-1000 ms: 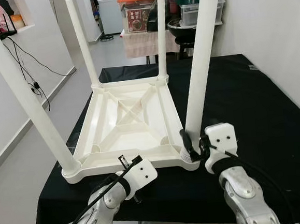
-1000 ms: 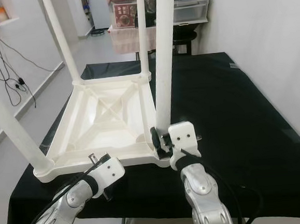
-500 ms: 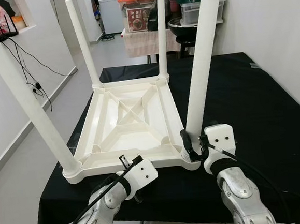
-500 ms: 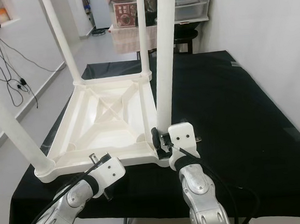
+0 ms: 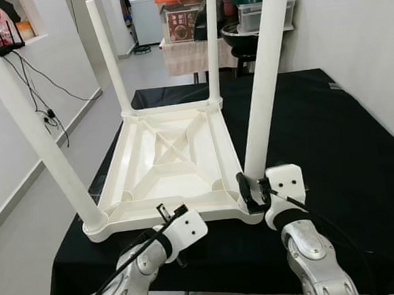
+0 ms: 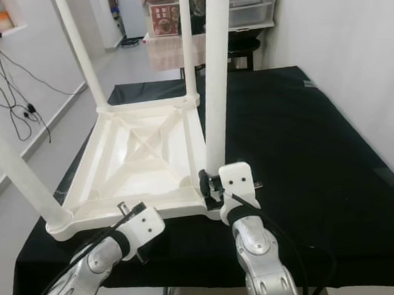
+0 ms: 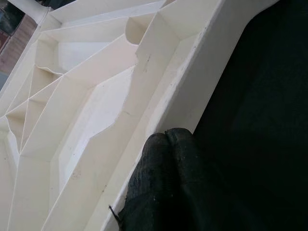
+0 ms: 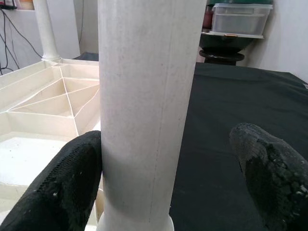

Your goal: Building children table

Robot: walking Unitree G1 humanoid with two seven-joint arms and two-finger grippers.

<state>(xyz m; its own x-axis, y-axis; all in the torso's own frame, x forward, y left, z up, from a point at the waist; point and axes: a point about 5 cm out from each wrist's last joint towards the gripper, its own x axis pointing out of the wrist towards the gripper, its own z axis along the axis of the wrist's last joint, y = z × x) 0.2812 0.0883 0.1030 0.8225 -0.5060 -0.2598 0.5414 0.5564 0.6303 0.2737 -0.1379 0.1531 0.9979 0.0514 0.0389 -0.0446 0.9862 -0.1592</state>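
The white plastic children's table (image 5: 174,156) lies upside down on a black-clothed table (image 5: 333,137), with its legs pointing up. My right gripper (image 8: 171,159) is open around the base of the near right leg (image 5: 264,87). One finger (image 8: 72,178) rests against that leg and the other finger (image 8: 267,163) stands apart from it. My left gripper (image 7: 166,144) is shut, its fingertips pressed together against the outside of the tabletop's near rim (image 7: 178,86). The near left leg (image 5: 35,126) leans outward.
Lidded storage boxes (image 5: 183,15) and a dark bowl (image 5: 243,34) stand on furniture behind the table. Cables (image 5: 43,98) hang on the left wall above open floor. A white wall (image 5: 359,39) runs close along the right. The black cloth's front edge lies just below my wrists.
My right gripper has edged slightly closer to the near right leg's base. The left gripper and the table have stayed put.
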